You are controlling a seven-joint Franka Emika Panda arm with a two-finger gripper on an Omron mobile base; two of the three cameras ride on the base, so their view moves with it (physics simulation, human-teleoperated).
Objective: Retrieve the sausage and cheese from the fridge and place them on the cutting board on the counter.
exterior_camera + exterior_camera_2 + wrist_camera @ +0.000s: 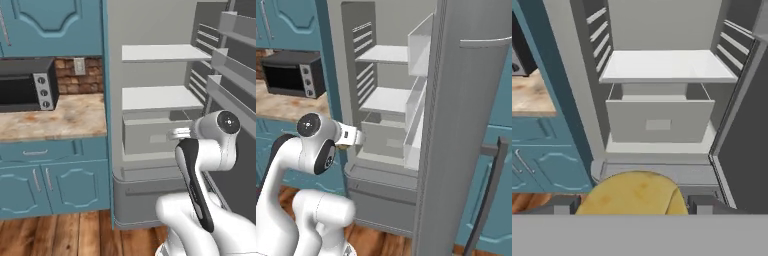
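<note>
Holding cheese between gripper fingers | lumpy yellowish-tan, faint brown speckles | facing open fridge, white shelves, grey drawer shut

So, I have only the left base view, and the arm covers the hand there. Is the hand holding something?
Observer: Yes. In the hand view the hand is closed on the cheese, a yellowish chunk between its two tips.
Operator: Is the cheese inside the fridge?
Observer: No. The hand view looks into the fridge from outside, facing the grey drawer, so the cheese is in front of the opening.
Operator: And the outer side of the door?
Observer: The right base view shows the door standing wide open, with its long bar handle on the outer face.
</note>
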